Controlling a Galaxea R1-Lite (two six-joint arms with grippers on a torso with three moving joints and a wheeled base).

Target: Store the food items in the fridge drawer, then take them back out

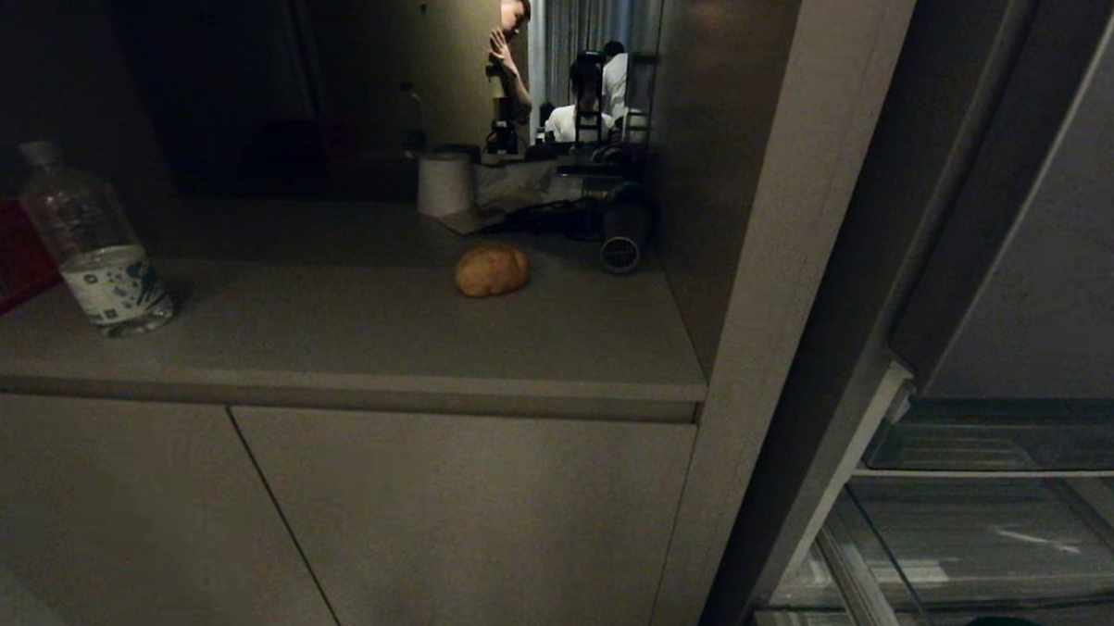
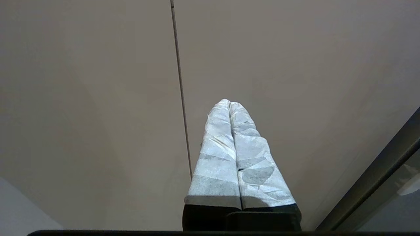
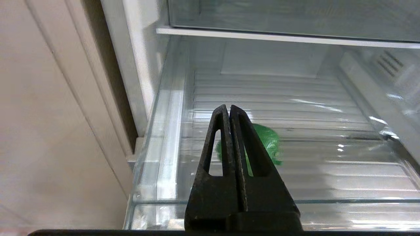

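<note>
On your far left, a clear plastic water bottle (image 1: 96,241) stands on the grey counter (image 1: 352,343), with a red box edge just beside it. Further right on the same counter lies the tan-brown, potato-like oval lump (image 1: 492,270), well apart from the bottle and near a white roll (image 1: 446,184) and dark cables at the back. People show in the opening behind the counter; leave them out of your reckoning.

Your left gripper (image 2: 229,104) hangs in front of the pale cabinet door (image 2: 98,114), its paper-wrapped fingers pressed together on nothing.

To the right, the see-through plastic fridge drawer (image 3: 229,201) stands pulled out under a glass shelf. A rounded green item (image 3: 270,142) lies on its ribbed floor, toward the front. Your right gripper (image 3: 228,106) sits in front of the drawer, above its clear front wall, its black fingers pressed flat together and empty.

Judging by its matte skin and rounded bulk, the lump will likely feel firm and moderately heavy, not fragile, but it can roll. Take it across its narrow middle, with the fingers spread wide and set on either side of the short axis. The green item looks glossier and may slip; grip it around its widest part.
</note>
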